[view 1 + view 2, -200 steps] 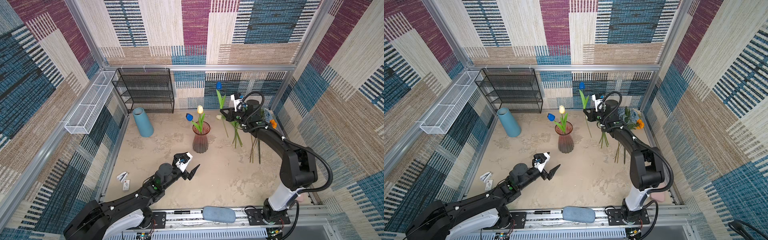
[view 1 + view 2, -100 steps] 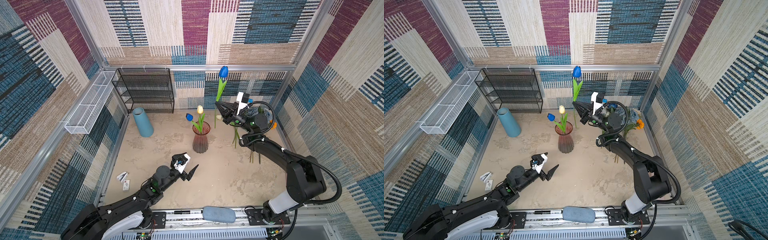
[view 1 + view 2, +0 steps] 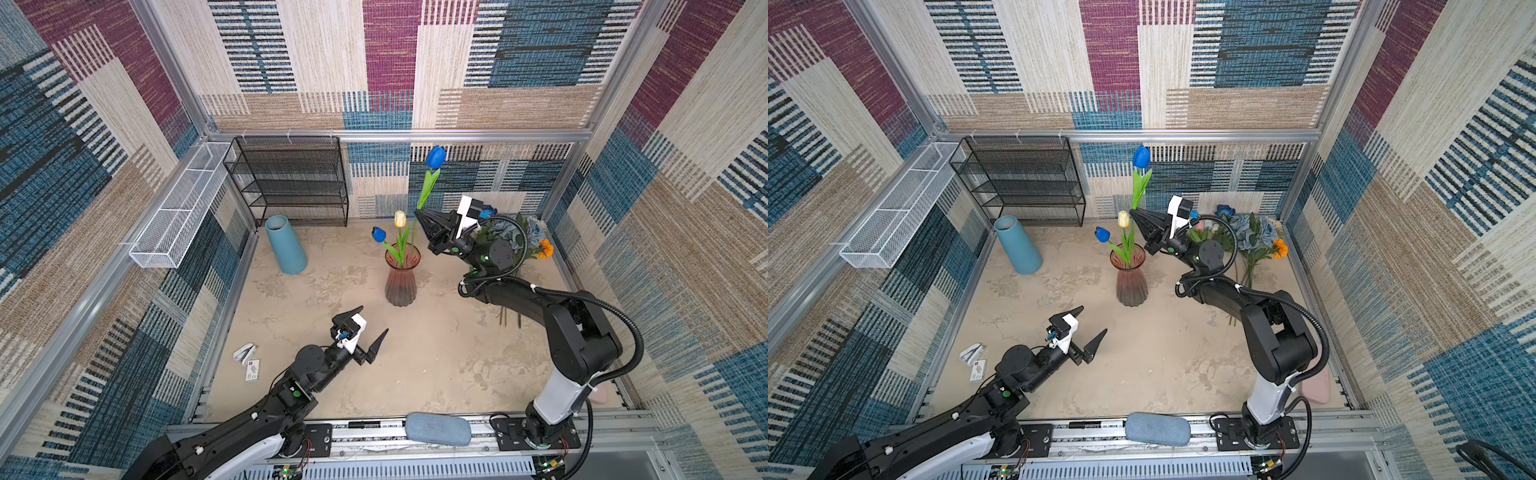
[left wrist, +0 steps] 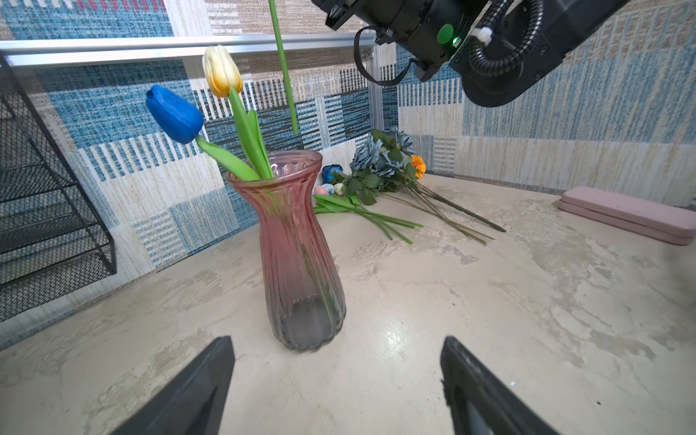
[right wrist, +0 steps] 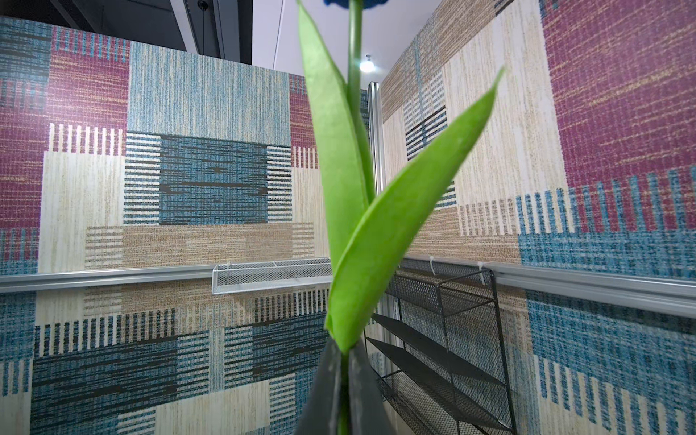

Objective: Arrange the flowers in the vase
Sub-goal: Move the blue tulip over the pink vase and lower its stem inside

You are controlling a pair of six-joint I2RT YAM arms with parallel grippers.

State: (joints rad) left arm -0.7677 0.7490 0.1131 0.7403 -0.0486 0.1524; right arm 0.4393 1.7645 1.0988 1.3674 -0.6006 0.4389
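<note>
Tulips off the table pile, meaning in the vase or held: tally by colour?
Blue: 2 (vase blue tulip in the pink vase; held blue tulip in the right gripper)
Cream: 1 (cream tulip, in the pink vase)
Total: 3

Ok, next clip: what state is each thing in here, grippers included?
held blue tulip: upright, stem end above the pink glass vase, not in it.
right gripper: shut on the held blue tulip's stem.
left gripper: open, empty.
pink glass vase: upright, holds a cream tulip and a second blue tulip.
loose flowers: lying on the table.
blue vase: standing, mouth up.
pink case: closed.
</note>
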